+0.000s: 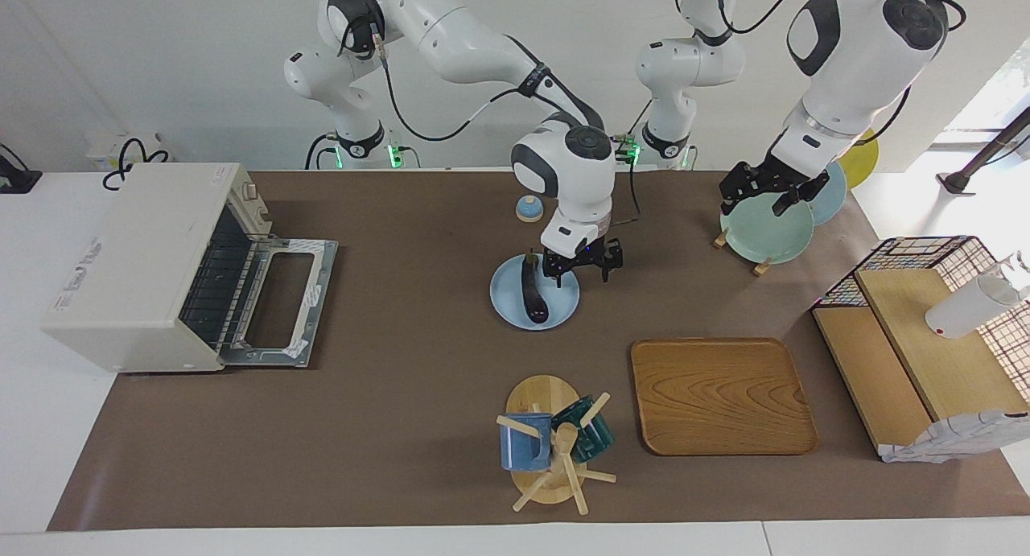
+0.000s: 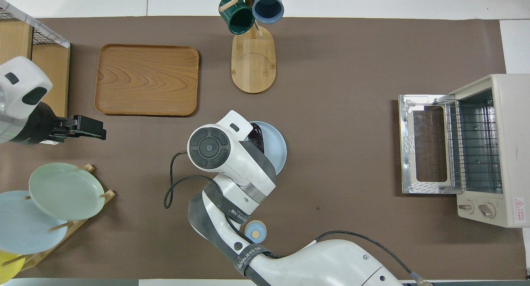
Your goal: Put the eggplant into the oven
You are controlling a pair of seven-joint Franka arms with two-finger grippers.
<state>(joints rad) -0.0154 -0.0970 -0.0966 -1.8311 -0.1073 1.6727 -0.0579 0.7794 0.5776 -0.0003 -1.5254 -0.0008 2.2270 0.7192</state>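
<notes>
Dark purple-black eggplant (image 1: 532, 291) lies on a pale blue plate (image 1: 563, 308) beside black fingers (image 1: 558, 278). Cream-white oven (image 1: 137, 258) stands on the brown table (image 1: 402, 298). The tray (image 1: 720, 395) shows wavy wood grain.

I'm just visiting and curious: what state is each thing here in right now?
Cream-white toaster oven: door down, open, rack bare.
Slim dark purple eggplant: lying on the round pale blue plate.
Right pincer: over the plate, beside the eggplant.
Left pincer: waiting beside the plate rack.

Wooden tray (image 1: 723, 395), mug tree (image 1: 547, 451), plate rack (image 1: 764, 226), wire shelf (image 1: 925, 339)
</notes>
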